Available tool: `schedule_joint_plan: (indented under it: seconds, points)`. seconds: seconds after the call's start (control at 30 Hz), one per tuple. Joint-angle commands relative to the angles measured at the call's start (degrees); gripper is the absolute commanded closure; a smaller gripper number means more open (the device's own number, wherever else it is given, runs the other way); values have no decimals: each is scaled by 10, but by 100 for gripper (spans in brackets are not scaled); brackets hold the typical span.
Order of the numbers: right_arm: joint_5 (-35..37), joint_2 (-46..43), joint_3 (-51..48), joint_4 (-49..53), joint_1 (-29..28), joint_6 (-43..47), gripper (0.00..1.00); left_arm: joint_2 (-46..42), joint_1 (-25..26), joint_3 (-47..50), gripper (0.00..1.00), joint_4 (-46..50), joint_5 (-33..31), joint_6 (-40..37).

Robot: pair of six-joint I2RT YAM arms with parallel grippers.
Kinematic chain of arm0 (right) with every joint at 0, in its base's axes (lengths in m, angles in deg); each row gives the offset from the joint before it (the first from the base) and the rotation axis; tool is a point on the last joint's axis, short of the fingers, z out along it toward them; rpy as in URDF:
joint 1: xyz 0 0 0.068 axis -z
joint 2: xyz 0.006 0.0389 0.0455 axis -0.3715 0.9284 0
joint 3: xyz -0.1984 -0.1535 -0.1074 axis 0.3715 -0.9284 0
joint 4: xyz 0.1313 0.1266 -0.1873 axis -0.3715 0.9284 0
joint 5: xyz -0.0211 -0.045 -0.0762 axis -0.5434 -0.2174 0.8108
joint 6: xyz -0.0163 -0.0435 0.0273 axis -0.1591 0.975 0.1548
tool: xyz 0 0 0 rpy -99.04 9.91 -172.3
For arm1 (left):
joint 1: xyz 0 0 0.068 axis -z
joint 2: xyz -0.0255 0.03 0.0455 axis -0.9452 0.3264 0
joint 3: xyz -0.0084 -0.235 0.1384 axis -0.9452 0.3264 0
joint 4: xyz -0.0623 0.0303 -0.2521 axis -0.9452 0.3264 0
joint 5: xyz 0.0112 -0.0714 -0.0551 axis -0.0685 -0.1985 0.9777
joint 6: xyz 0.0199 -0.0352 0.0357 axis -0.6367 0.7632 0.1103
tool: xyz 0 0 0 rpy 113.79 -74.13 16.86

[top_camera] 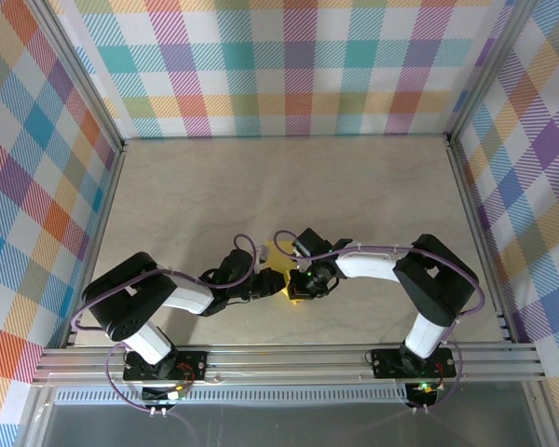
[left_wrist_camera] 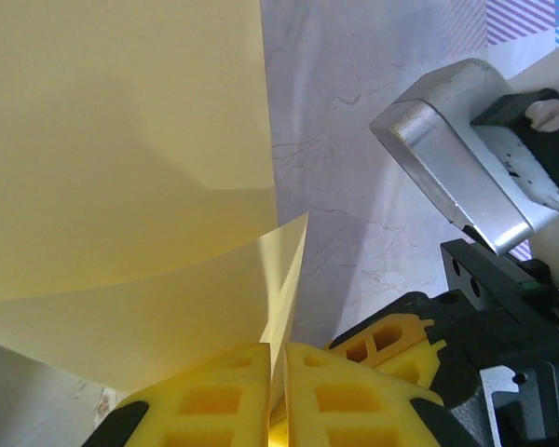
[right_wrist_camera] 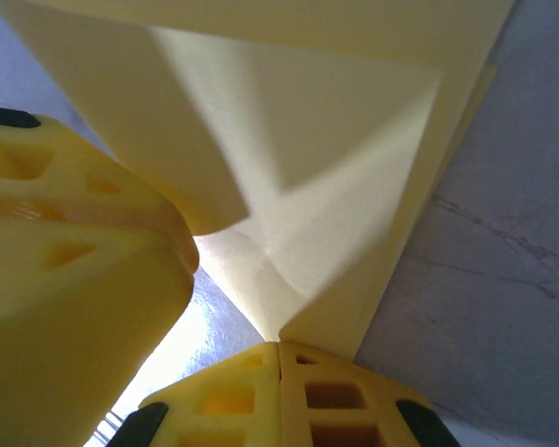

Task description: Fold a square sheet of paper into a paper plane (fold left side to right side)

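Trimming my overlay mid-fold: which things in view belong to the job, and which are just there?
Job in hand:
yellow paper, creased
left gripper, not yet shut on it
right gripper, shut on it

Just there:
marbled table
checked walls

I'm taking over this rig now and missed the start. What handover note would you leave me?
Left gripper: jaws part open at an edge of the paper.
Right gripper: jaws shut on a creased corner of it.
Paper: held by the right gripper, over the near-centre of the table, partly curled up.
Done: some folds, creases show.
Left: the remaining folds; no finished plane yet.
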Motion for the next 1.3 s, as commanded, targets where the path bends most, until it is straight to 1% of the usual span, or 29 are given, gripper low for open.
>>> schedule_joint_plan:
  seconds: [0.0,0.33,0.57,0.73,1.0,1.27]
  points:
    - [83,39,-27,93,-4,-6,100,8,5,-3,87,-10,-12,-5]
    - [91,39,-22,110,-4,-1,100,28,5,-21,89,22,-18,-4]
    - [94,42,-16,122,-4,3,100,23,5,-33,92,85,-49,0]
    - [94,43,-13,125,-4,3,100,26,3,-37,92,101,-58,3]
    - [97,41,-12,130,-4,4,100,34,-25,-36,92,107,-51,4]
    - [99,40,-12,134,-4,4,100,30,-65,-55,92,163,-44,-30]
